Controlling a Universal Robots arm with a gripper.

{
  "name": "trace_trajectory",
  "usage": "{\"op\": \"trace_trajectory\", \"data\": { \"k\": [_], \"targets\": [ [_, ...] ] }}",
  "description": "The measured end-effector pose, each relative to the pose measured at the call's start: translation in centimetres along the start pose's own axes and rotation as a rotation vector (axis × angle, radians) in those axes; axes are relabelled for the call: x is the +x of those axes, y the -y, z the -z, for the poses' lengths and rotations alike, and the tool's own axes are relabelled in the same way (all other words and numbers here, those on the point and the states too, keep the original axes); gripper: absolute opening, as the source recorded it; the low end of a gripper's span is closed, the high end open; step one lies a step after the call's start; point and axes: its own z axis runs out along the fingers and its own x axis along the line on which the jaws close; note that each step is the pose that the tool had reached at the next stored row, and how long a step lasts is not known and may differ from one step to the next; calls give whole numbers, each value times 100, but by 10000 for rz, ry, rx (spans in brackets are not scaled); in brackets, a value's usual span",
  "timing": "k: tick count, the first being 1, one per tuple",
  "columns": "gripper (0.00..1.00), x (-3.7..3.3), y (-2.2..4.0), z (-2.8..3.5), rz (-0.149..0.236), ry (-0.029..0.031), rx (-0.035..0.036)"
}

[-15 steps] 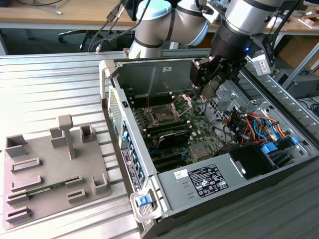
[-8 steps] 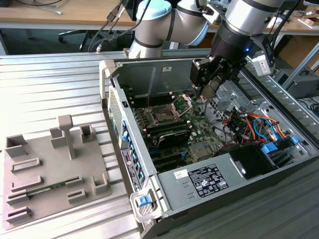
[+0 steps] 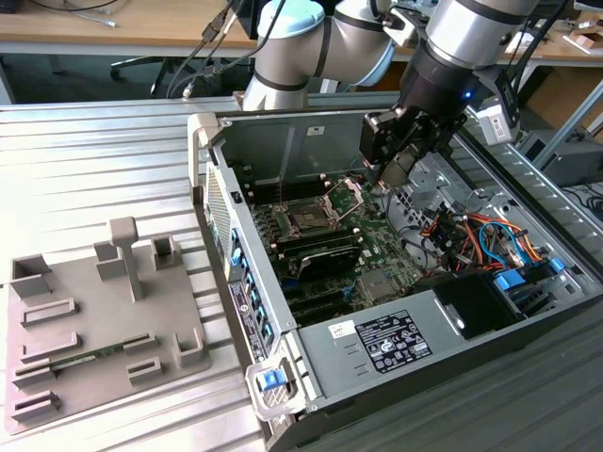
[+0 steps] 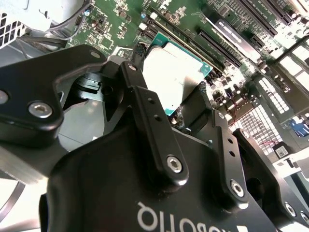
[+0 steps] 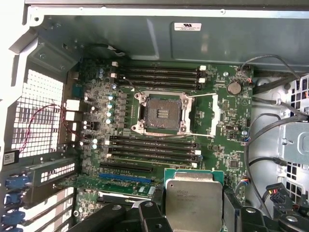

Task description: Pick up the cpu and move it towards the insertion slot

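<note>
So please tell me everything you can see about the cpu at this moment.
The cpu is a flat square chip with a silvery metal lid on a thin green rim. In both wrist views it sits between the black jaws of the gripper, which press on two opposite edges. It hangs above the green board inside the open computer case, lid facing the first wrist camera, apart from the insertion slot, whose socket is open and bare.

1. A long wooden desk (image 3: 113,33) stands at the back.
2. Black chair legs (image 3: 151,66) show under it.
3. The big table (image 3: 85,160) in front is grey metal with ridges.
</note>
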Motion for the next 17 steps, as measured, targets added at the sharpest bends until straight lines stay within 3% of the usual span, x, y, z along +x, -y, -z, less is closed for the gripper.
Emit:
{"op": "trace_trajectory", "data": {
  "k": [17],
  "targets": [
    [55,-22,3,-28,0,0,0]
  ]
}}
